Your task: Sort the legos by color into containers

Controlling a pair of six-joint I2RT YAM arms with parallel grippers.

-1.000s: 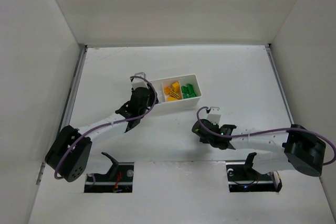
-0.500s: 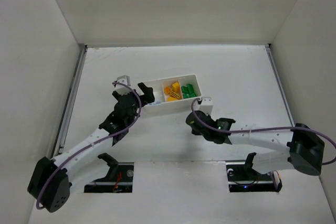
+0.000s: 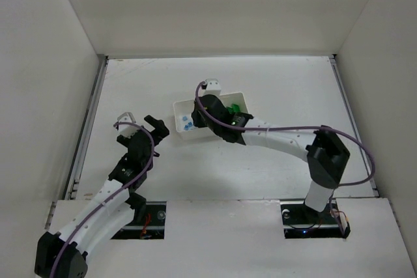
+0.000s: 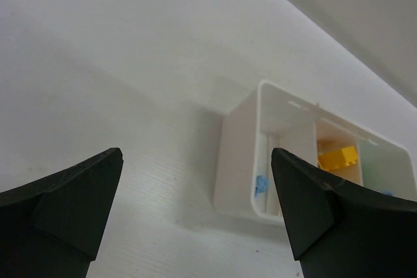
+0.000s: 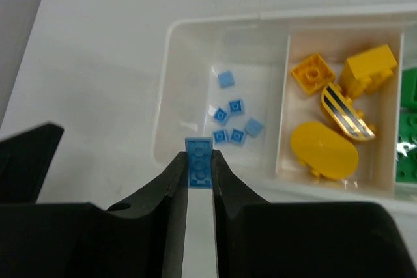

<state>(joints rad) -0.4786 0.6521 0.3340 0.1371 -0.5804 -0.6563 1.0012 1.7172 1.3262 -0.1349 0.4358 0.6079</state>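
step: placing pale blue piece. right gripper (image 5: 199, 170) pinching blue brick (image 5: 199, 159) at fingertips. blue compartment (image 5: 195, 86) of tray (image 5: 161, 136), holding loose blue legos (image 5: 229, 122), just ahead of jaws. next, likely: advance past near wall, spread jaws. left gripper (image 4: 195, 193) jaws spread, empty, tray ahead.

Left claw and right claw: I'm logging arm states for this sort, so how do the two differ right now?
The left claw is open and empty; the right claw is shut on a blue brick. The left claw sits off the white tray's left end, apart from it; the right claw hangs over the tray, at the near edge of the compartment holding blue pieces. Both have dark fingers.
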